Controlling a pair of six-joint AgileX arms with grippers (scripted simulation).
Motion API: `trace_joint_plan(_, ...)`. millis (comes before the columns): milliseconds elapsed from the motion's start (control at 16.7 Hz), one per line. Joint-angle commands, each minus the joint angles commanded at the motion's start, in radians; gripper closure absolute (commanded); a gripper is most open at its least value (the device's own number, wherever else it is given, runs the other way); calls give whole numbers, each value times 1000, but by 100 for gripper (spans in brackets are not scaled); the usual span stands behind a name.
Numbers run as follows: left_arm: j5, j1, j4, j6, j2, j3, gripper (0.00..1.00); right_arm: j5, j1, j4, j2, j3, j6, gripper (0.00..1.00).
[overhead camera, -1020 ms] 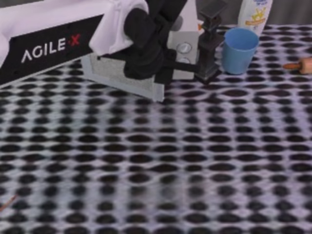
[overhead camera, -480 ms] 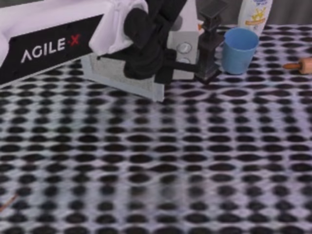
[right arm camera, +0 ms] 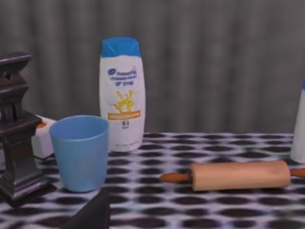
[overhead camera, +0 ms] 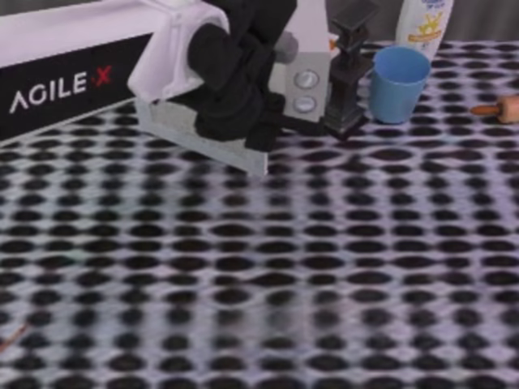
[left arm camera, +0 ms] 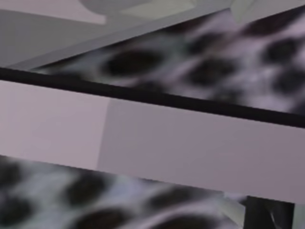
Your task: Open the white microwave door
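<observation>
1. The left gripper [overhead camera: 258,134] sits at the free edge of the white microwave door [overhead camera: 195,130], at the far left-centre of the table [overhead camera: 324,267]. Its dark wrist hides the fingertips, so whether the jaws are wide, narrow or clamped on the door cannot be told.
2. The door stands angled out from the white microwave [overhead camera: 308,73], its free corner [overhead camera: 261,166] just in front of the jaws and over the patterned tabletop.
3. In front of the jaws the table lies bare right to its near edge. Just right of them are the two silver knobs [overhead camera: 306,91], then a dark stand [overhead camera: 347,73], a blue cup [overhead camera: 397,83] and a shampoo bottle [overhead camera: 423,24].
4. The left wrist view shows only a pale band [left arm camera: 190,148] crossing the patterned surface.
5. The right gripper is out of sight; only its wrist view shows most of the rolling pin [right arm camera: 238,174].
</observation>
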Motion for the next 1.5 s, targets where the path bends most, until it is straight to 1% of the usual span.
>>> trace_joint_plan(180, 18, 8, 23, 36, -33, -30, 100, 0, 0, 0, 0, 0, 0, 0)
trace_joint_plan(1500, 19, 8, 23, 36, -33, -30, 100, 0, 0, 0, 0, 0, 0, 0)
